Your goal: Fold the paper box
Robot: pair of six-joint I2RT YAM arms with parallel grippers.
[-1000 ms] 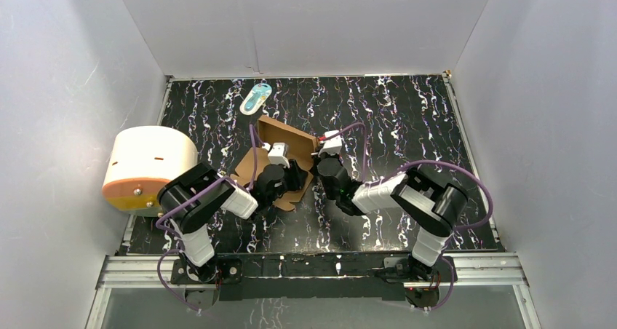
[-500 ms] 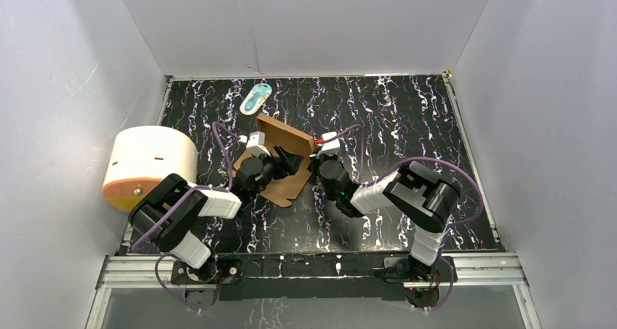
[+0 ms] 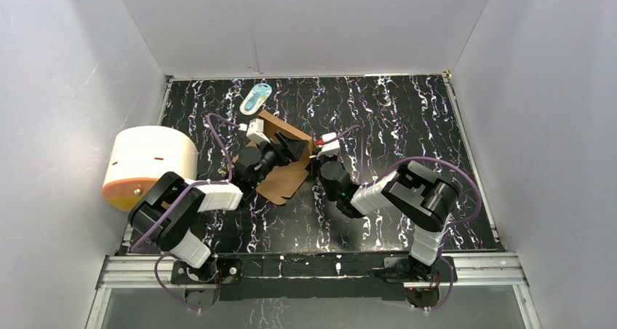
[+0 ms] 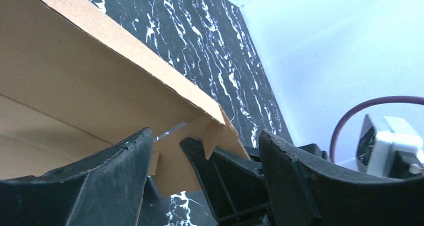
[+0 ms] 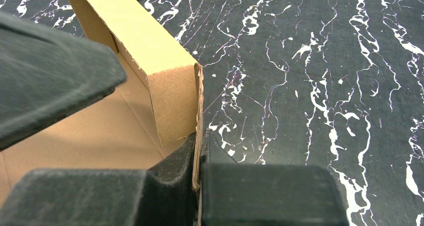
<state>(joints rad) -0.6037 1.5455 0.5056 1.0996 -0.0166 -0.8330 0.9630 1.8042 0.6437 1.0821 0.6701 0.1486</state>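
The paper box (image 3: 284,175) is brown cardboard, partly folded, with its far wall standing and a flap lying flat toward me. My right gripper (image 3: 316,154) is shut on the box's right side wall; in the right wrist view the thin cardboard edge (image 5: 198,111) is pinched between the fingertips of the right gripper (image 5: 198,178). My left gripper (image 3: 285,151) is open over the box's inside, against the raised wall. In the left wrist view the raised wall (image 4: 75,81) fills the upper left, and the left gripper (image 4: 205,151) holds nothing, with the box's corner showing beyond its fingers.
A white-and-orange cylinder (image 3: 149,167) lies at the table's left edge beside the left arm. A small teal-white packet (image 3: 255,98) lies just behind the box near the back wall. White walls close in three sides of the black marbled table (image 3: 407,125).
My left gripper has opened and moved from the box's near flap up to its far wall. The near flap now lies flat. The right gripper has kept its hold.
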